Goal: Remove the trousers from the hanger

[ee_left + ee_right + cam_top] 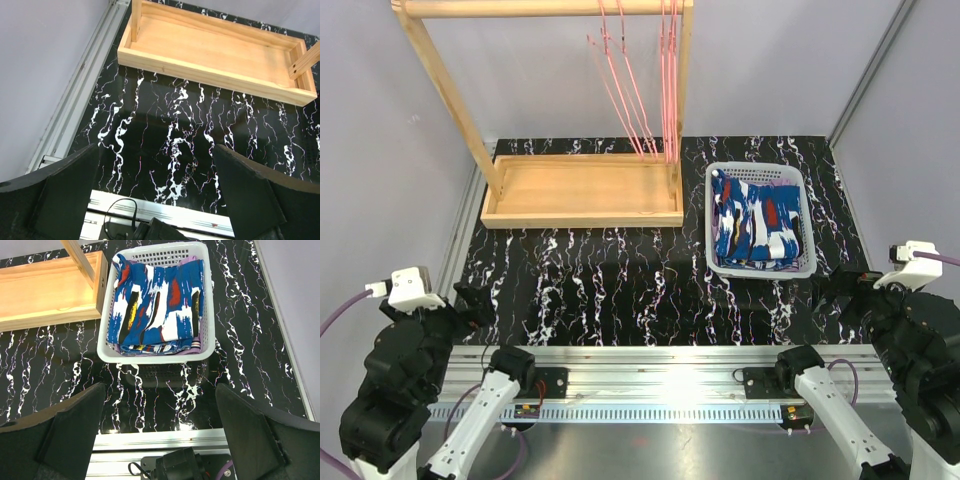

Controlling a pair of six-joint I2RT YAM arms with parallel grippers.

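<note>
Trousers point(157, 302) lie folded in the basket point(209, 300) on the right, the splashed blue pair over a lilac one; the hangers point(638, 100) on the far rack point(445, 90) hang bare. They look soft and light, best pinched at a folded edge. The left gripper point(156, 170) and right gripper point(160, 407) hover near, jaws apart, empty.

my body is mostly black: chunky rounded joints on my left arm point(400, 370) and right arm point(920, 345), with white lower links point(480, 412) near the bases. each wrist carries a white camera box point(412, 288) trailing a purple cable point(340, 315). my end effector fingers point(65, 195) are broad, matte black wedges.
</note>
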